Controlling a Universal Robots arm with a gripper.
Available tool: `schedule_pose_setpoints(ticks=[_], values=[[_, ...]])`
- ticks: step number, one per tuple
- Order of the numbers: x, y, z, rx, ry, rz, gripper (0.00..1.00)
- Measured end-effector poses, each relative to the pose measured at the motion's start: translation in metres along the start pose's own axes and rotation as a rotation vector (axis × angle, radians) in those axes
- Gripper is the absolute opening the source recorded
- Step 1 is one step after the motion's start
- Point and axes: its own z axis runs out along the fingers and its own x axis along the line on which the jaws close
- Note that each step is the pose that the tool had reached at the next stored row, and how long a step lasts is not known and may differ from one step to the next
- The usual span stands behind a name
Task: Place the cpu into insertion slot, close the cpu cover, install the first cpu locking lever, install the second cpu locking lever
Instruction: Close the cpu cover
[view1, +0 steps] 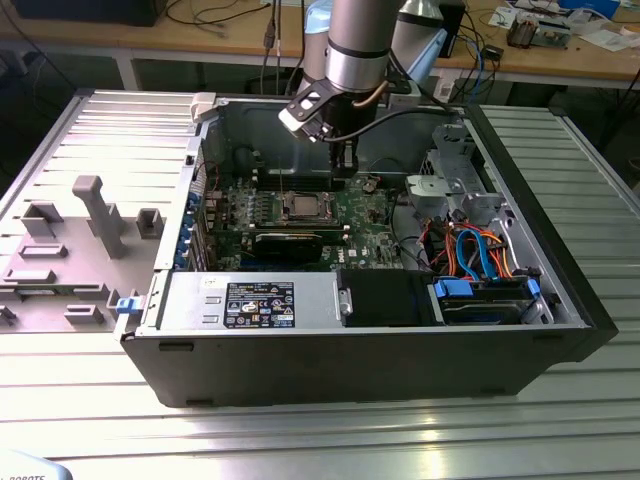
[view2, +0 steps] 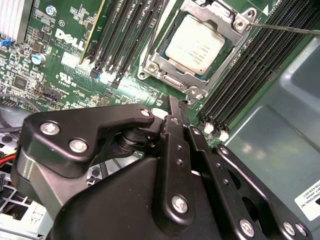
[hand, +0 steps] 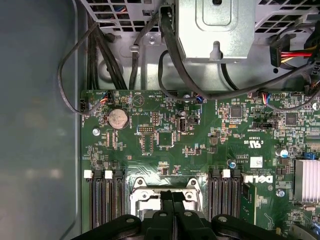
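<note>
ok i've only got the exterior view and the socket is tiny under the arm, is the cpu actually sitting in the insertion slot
observer: yes, in the second wrist view the cpu lies flat in the insertion slot, grey face up
operator: and the cover, down or up
observer: down, the cpu cover lies flat around the chip's edges
operator: any lever latched
observer: one looks latched, the other thin lever rod sticks out from the cover's corner across the memory slots, not tucked along the socket
</note>
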Motion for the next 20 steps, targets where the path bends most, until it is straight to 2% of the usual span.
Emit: schedule_pose_setpoints(ticks=[20], values=[[0.0001, -0.0089, 0.0003, 0.0, 0.0001, 0.0, 0.11]])
